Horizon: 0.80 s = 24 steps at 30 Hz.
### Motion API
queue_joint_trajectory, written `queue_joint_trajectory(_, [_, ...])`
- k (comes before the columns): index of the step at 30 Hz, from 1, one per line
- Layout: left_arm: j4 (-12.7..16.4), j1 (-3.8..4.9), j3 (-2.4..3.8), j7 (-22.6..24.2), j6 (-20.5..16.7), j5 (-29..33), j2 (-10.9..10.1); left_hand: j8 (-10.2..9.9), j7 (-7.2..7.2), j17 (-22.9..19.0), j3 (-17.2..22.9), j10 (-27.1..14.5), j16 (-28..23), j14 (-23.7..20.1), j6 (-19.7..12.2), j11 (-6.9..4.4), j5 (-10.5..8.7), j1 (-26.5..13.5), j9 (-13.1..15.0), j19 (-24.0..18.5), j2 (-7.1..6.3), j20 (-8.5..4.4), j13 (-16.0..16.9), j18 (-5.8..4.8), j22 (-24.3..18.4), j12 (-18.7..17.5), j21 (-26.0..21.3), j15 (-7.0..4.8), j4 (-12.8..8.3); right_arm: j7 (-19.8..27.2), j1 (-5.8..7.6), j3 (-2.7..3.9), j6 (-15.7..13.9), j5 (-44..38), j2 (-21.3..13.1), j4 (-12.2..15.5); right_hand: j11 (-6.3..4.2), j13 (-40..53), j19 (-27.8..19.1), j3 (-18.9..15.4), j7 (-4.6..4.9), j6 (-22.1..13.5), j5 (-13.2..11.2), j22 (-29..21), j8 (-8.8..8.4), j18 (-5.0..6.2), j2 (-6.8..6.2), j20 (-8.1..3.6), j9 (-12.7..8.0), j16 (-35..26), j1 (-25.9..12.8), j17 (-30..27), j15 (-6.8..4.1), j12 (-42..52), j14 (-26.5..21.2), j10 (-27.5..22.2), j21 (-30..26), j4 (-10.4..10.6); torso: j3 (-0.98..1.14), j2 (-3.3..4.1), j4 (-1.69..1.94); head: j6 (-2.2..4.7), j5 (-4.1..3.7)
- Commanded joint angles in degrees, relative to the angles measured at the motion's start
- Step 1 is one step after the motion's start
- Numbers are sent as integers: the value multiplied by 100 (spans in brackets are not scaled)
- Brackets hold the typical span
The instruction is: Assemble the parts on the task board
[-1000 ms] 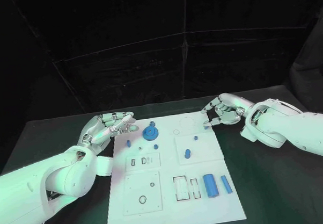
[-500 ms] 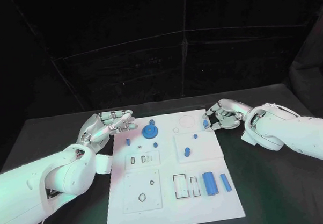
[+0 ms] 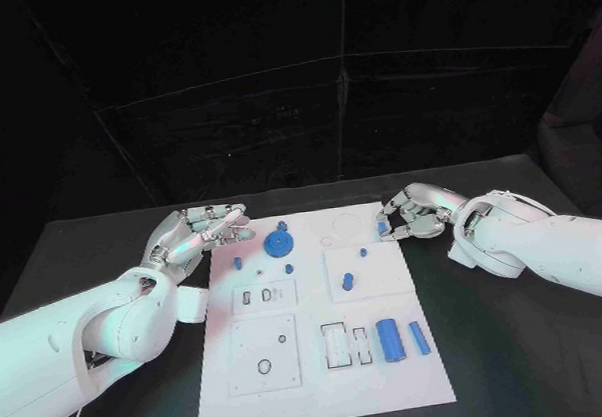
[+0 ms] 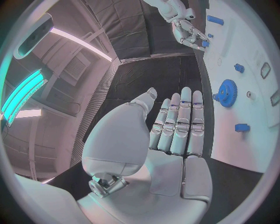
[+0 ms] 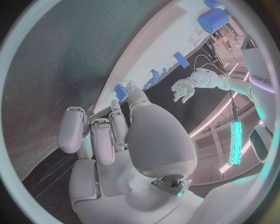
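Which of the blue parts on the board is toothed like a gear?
The blue gear at the far end of the task board, nearest the left hand. It is round and toothed; the other blue parts are plain pegs or cylinders.

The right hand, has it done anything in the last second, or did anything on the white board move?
The right hand came down a little at the far right edge of the task board, with its fingers around a small blue part. The left hand stayed at the far left edge, and the blue gear stayed put.
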Motion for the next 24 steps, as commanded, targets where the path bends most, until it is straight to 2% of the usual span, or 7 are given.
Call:
queue_joint_trajectory(1, [4, 7, 3, 57, 66, -25, 5, -18, -18, 6, -2, 30, -38, 24, 41, 12, -27, 17, -7, 35, 41, 2, -9, 90, -6, -27, -22, 31, -29, 4, 6, 1, 83, -34, 6, -14, -15, 208, 65, 92, -24, 120, -108, 46, 49, -19, 176, -4, 13, 29, 33, 849, -59, 52, 456, 64, 45, -5, 0, -2, 6, -11, -4])
queue_joint_trajectory(2, [3, 7, 3, 58, 66, -25, 4, -18, -18, 6, -2, 30, -38, 24, 41, 12, -27, 17, -7, 35, 41, 2, -9, 90, -6, -27, -22, 31, -29, 12, 6, 1, 102, -30, 8, -24, -31, 224, 78, 156, -42, 184, -192, 76, 68, -24, 242, -15, 13, 37, 65, 865, -72, 70, 459, 73, 59, -27, -1, 1, 3, -12, -3])
queue_joint_trajectory(5, [1, 7, 3, 56, 67, -25, 4, -18, -18, 6, -2, 30, -38, 24, 41, 12, -27, 17, -7, 35, 41, 2, -9, 90, -6, -27, -22, 31, -29, 22, 6, 1, 129, -26, 16, -37, -46, 240, 96, 224, -59, 239, -280, 115, 76, -31, 293, -27, 9, 46, 94, 886, -85, 86, 464, 82, 78, -57, 0, -1, 2, -13, 1])
queue_joint_trajectory(24, [-12, 7, 3, 31, 76, -25, -4, -22, -18, 9, 8, 34, -45, 28, 45, 12, -27, 20, -6, 38, 44, 2, -9, 90, -9, -35, -25, 30, -40, -16, 4, 1, 148, -49, 85, -69, -60, 271, 142, 297, -74, 296, -348, 216, 71, -50, 288, -42, -5, 71, 123, 945, -99, 117, 476, 101, 124, -124, 3, -2, -1, -44, 0])
